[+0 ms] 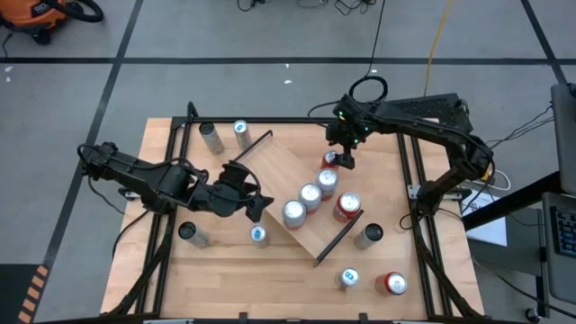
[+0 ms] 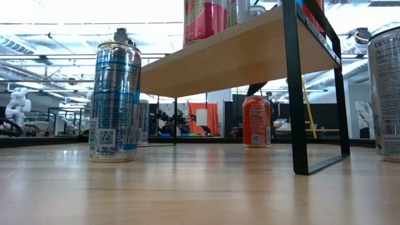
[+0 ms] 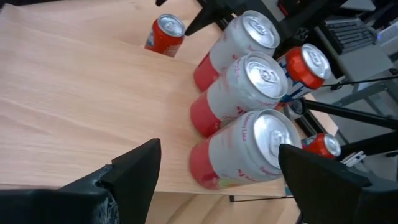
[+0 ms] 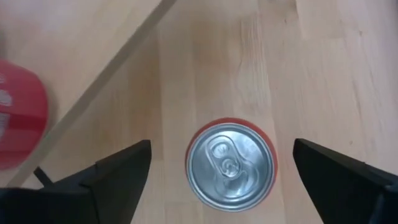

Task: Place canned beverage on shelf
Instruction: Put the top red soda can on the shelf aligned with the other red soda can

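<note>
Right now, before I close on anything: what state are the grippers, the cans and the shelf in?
Right gripper: open, above the red can, not gripping it.
Red can: upright on the table, beside the shelf.
Left gripper: open, empty, facing the pink cans.
Pink cans: three, upright in a row on the shelf.
Shelf: standing, partly filled.

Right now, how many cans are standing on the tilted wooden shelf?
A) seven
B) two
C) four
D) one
C: the high view shows four cans on the shelf, three silver-topped pink ones and a red one.
</note>
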Controlling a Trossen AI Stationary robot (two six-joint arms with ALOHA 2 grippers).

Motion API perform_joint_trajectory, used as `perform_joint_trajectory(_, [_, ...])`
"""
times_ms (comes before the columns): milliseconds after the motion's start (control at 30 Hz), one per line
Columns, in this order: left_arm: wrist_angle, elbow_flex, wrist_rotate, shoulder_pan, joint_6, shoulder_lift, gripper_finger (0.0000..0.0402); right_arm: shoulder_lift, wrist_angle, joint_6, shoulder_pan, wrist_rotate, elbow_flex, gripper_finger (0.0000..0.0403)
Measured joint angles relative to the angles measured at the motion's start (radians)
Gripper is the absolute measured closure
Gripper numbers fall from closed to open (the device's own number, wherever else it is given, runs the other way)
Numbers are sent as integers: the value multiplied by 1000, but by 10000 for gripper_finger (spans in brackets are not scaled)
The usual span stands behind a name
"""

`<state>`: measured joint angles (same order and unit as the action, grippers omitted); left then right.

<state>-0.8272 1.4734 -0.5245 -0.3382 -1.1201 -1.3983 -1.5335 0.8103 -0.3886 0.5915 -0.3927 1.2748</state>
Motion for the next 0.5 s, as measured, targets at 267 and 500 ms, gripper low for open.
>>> perform_joint_trajectory(267, [-30, 0, -3, 26, 1, 0, 73, 0, -101, 18, 3, 50, -77, 30])
perform_joint_trajectory(500, [-33, 0, -4, 31, 8, 0, 73, -1, -147, 6, 3, 59, -120, 30])
